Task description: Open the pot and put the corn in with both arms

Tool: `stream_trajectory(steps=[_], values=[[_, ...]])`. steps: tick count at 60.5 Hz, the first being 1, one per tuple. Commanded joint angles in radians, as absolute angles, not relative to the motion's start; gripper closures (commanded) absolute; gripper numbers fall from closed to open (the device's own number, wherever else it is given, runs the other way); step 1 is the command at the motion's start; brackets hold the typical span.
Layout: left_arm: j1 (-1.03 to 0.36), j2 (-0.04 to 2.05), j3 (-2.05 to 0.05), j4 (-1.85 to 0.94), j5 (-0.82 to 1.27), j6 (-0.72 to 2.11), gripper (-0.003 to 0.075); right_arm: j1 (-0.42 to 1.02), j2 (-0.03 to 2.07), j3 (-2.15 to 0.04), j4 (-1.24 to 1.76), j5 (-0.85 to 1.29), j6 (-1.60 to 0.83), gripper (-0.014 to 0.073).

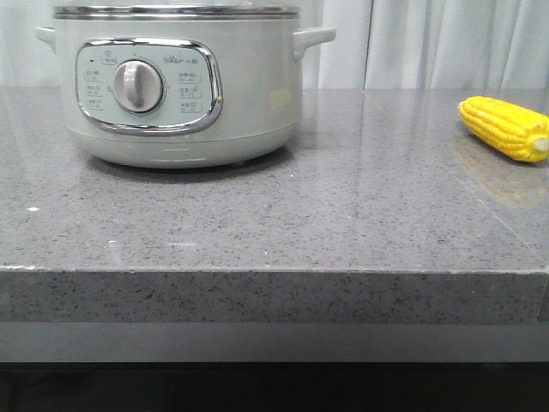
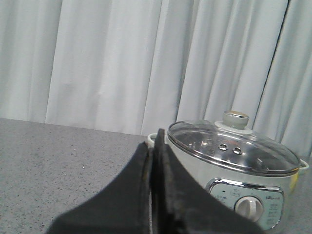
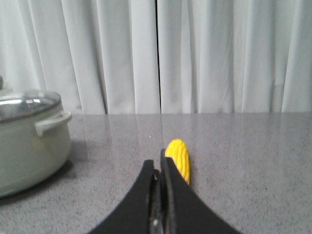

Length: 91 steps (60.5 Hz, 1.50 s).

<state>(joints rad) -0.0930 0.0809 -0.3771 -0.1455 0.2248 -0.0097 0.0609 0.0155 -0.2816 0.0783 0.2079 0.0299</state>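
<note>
My left gripper [image 2: 152, 161] and right gripper [image 3: 158, 178] were pressed together, empty; the corn [image 1: 506, 128] at three o'clock of the lidded pot [image 1: 176, 81] could roll if nudged.

Even, soft, fairly bright light fills all three views. The polished speckled grey stone bench [image 1: 283, 215] carries a faint yellow reflection just in front of the bright yellow corn cob [image 1: 504, 128]. A thin dark shadow rings the base of the pale grey-green round electric cooker [image 1: 176, 86]. In both wrist views the nearby black fingers [image 2: 170, 195] look soft and blurred.
</note>
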Motion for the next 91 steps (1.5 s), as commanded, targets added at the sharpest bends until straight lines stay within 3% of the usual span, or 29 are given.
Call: stream_trajectory(steps=[1,19,50,55,63,67,73,91], values=[[-0.091,0.164,-0.506,-0.131,0.256,-0.012,0.0741,0.061,0.090,-0.405,0.068,0.213,0.029,0.0661],[-0.091,0.374,-0.684,-0.129,0.370,0.035,0.0741,0.061,0.345,-0.657,0.068,0.443,0.029,0.0661],[-0.091,0.509,-0.684,-0.136,0.377,0.035,0.0716,0.061,0.476,-0.661,0.067,0.472,0.028,0.0647],[-0.091,0.521,-0.684,-0.125,0.367,0.035,0.0606,0.061,0.476,-0.661,0.067,0.471,0.028,0.0566],[-0.091,0.538,-0.684,-0.125,0.330,0.035,0.0330,0.061,0.476,-0.661,0.067,0.471,0.028,0.0273],[-0.091,0.547,-0.684,-0.125,0.318,0.035,0.0248,0.061,0.476,-0.661,0.067,0.468,0.028,0.0130],[-0.091,0.582,-0.705,-0.125,0.314,0.037,0.0226,0.061,0.476,-0.661,0.067,0.465,0.028,0.0004],[-0.207,0.767,-0.876,-0.125,0.252,0.039,0.0227,0.061,0.476,-0.661,0.068,0.463,0.028,-0.0001]])
